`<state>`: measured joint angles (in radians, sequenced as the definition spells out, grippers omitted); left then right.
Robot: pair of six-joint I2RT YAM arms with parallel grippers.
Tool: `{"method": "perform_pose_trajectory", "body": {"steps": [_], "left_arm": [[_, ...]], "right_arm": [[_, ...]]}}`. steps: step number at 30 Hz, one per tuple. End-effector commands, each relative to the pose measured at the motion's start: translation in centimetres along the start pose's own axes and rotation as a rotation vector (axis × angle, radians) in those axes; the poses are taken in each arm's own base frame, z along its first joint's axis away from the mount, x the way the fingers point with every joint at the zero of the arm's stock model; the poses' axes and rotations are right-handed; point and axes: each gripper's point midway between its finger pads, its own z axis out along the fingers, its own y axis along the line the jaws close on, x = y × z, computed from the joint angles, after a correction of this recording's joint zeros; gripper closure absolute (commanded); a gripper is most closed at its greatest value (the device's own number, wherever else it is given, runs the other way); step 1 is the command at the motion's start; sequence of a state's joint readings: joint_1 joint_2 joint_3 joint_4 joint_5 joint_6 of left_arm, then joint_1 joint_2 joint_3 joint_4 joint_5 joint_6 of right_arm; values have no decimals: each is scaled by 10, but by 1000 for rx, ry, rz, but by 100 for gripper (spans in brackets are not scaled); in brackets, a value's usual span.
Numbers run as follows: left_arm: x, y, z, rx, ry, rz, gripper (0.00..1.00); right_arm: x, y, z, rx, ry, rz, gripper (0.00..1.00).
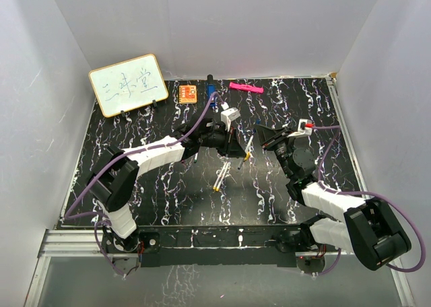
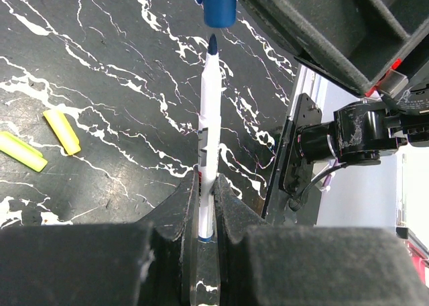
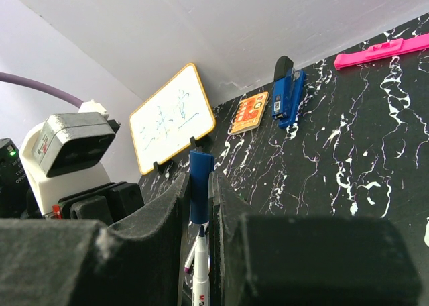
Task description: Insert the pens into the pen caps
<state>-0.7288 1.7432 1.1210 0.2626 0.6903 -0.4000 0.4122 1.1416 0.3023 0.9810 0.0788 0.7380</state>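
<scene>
**One pen tip just short of the blue cap's mouth**

Both arms met over mid-table, each holding one half of the pair. The left gripper [image 2: 206, 185] was clenched on the pen [image 2: 209, 111], pinching the lower barrel, with the blue tip free and pointing away from the wrist. The right gripper [image 3: 199, 182] was clenched on the blue cap [image 3: 200, 165], open end facing the pen.

Key relation: the cap sat directly ahead of the tip, along the pen's long axis. The left wrist view showed a thin gap between tip and mouth — close, not touching, not yet in. Barrel and cap looked near collinear, with the pen leaning very slightly off the cap's centre line.

Judgement: the next move is a straight push along that shared axis. Neither arm is nearer, since each carries its own part. The slight lean could make the tip catch the rim, so a small sideways trim first seems wise.

Two loose pens [image 1: 220, 177] lay on the table [image 1: 168, 192] nearer the bases, uncapped as far as I could tell.
</scene>
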Motion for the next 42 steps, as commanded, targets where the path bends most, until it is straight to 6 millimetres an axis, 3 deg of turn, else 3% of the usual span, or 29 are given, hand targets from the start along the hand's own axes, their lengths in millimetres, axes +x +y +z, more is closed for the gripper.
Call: {"method": "perform_pose_trajectory", "body": {"steps": [1, 17, 31, 42], "left_arm": [[-29, -26, -12, 36, -80, 94, 100], [-32, -24, -11, 31, -93, 89, 100], [-69, -34, -12, 25, -193, 111, 100], [-70, -32, -9, 25, -195, 89, 100]], "right_arm": [[-12, 12, 3, -48, -42, -6, 100], [-5, 13, 3, -61, -15, 9, 100], [9, 13, -3, -81, 41, 2, 100], [11, 17, -4, -99, 57, 0, 100]]}}
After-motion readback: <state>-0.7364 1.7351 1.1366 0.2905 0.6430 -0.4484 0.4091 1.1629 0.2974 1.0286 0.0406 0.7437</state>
